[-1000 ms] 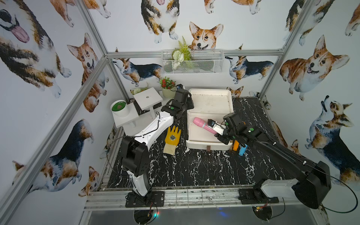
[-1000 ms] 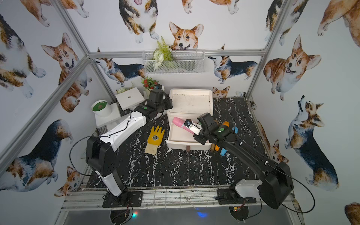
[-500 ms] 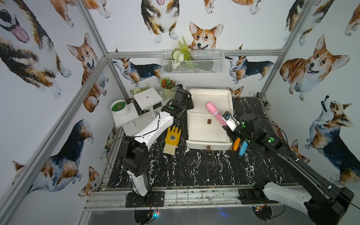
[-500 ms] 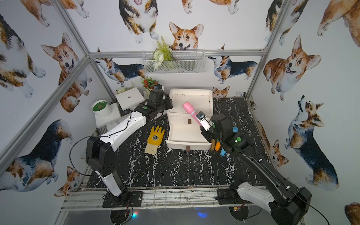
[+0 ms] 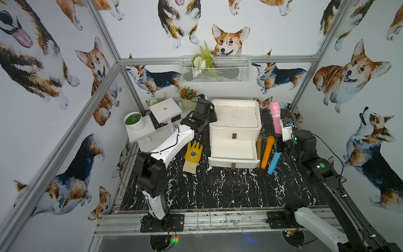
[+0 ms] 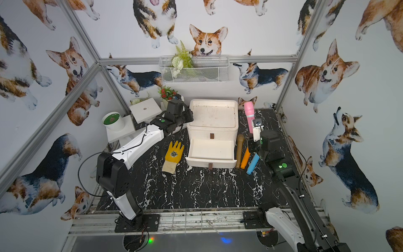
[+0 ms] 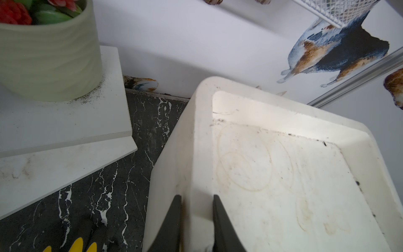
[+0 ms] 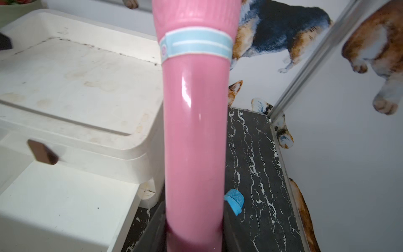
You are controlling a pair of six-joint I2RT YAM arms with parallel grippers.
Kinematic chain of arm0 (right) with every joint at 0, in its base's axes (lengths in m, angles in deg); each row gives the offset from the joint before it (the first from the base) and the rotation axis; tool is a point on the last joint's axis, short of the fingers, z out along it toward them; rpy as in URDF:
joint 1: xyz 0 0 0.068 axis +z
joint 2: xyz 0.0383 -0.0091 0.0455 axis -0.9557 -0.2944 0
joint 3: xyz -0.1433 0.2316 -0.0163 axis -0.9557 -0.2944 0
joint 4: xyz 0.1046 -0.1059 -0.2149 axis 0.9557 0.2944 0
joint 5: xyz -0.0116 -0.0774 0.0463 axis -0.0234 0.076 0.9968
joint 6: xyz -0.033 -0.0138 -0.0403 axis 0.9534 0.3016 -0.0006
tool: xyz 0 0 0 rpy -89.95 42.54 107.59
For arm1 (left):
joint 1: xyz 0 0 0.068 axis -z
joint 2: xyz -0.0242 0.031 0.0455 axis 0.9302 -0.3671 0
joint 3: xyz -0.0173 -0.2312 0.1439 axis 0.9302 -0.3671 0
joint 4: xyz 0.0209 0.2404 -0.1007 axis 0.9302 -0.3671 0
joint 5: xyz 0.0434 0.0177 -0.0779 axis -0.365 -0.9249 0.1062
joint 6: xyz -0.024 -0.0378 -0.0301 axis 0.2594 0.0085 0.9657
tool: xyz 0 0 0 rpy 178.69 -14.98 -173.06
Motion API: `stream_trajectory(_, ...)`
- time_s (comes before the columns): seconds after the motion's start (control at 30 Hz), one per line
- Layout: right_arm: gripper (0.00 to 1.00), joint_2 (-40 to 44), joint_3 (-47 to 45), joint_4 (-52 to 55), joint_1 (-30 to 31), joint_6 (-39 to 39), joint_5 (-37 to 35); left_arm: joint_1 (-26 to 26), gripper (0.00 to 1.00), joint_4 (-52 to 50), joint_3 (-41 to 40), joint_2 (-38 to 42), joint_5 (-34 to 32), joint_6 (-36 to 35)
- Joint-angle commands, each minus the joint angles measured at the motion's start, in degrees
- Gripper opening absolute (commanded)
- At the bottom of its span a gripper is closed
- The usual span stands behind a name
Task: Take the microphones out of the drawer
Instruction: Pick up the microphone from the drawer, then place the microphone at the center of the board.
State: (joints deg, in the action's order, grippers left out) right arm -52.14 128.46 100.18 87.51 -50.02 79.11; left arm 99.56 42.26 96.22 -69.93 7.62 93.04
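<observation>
The pink microphone hangs in the air to the right of the white cabinet, pointing at the back wall. My right gripper is shut on its lower handle. The bottom drawer stands pulled out with a bare white floor. My left gripper is shut on the cabinet's top left rim, one finger on each side of it.
A brown stick, an orange one and a blue one lie on the table right of the drawer, under the right wrist. A yellow glove lies left of the drawer. White stepped stands and a flower pot fill the back left.
The right arm has carried the microphone from above the drawer off to the right of the cabinet, swinging its head toward the back wall. The left arm has not moved.
</observation>
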Motion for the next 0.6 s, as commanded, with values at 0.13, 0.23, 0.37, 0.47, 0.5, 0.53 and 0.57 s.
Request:
stream_trajectory(0.13,0.12,-0.6,-4.4,-0.5,-11.4,-13.5,3.2,0.0,0.07,-17.4,-0.5,-1.1,4.3,3.9)
stream_trajectory(0.23,0.12,-1.0,-7.0,-1.0,-16.5,-16.9,6.4,0.0,0.07,-17.5,-0.6,-1.0,4.2,3.8)
stream_trajectory(0.37,0.11,-1.9,-10.9,-2.3,-22.2,-20.1,11.0,-0.1,0.07,-17.5,-0.6,-1.0,4.2,3.8)
stream_trajectory(0.47,0.11,-2.5,-12.8,-2.7,-23.5,-20.5,10.8,-0.2,0.07,-17.4,-0.9,-0.9,4.2,3.9)
stream_trajectory(0.5,0.11,-2.8,-13.3,-2.7,-23.7,-20.5,10.8,-0.2,0.07,-17.4,-1.0,-0.9,4.1,3.9)
stream_trajectory(0.53,0.11,-3.1,-13.6,-2.7,-23.9,-20.8,10.9,-0.2,0.07,-17.3,-1.1,-0.9,4.2,3.9)
stream_trajectory(0.57,0.11,-3.5,-14.0,-2.7,-24.2,-20.9,11.1,-0.3,0.07,-17.3,-1.1,-0.8,4.2,3.9)
